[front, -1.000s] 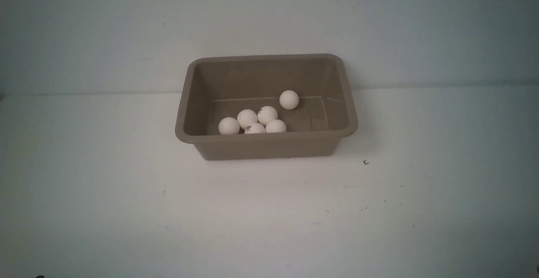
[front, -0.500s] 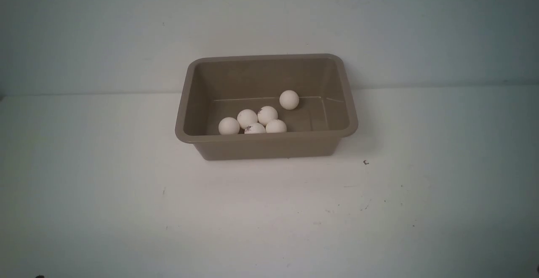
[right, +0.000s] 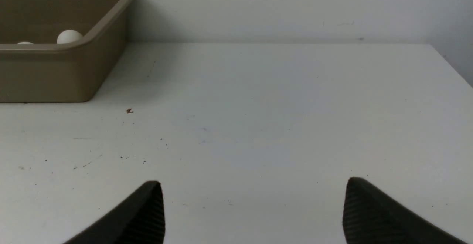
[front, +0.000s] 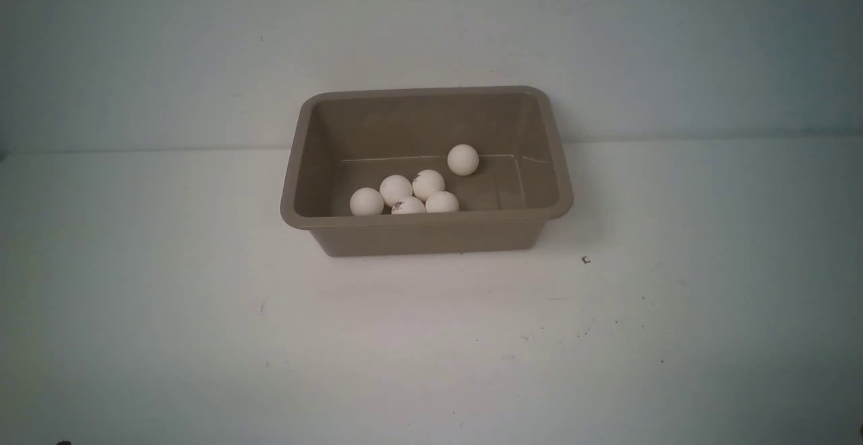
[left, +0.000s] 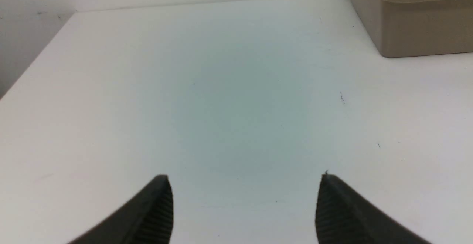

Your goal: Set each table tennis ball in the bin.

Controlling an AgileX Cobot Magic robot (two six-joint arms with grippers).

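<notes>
The taupe bin (front: pixel 425 232) stands at the table's middle back. Several white table tennis balls lie on its floor: a cluster (front: pixel 396 189) by the near wall and one ball (front: pixel 463 160) apart toward the back. No arm shows in the front view. In the left wrist view my left gripper (left: pixel 244 179) is open over bare table, with the bin (left: pixel 417 33) far off at the frame's corner. My right gripper (right: pixel 254 183) is open with nothing between its fingers; the bin (right: pixel 66 74) and two balls (right: pixel 69 36) inside it show in that view.
A white wall rises right behind the bin. The white table (front: pixel 431 337) carries small dark specks, one (front: pixel 585 260) near the bin's front right corner. The table's left edge (left: pixel 33 74) shows in the left wrist view, its right edge (right: pixel 452 64) in the right wrist view.
</notes>
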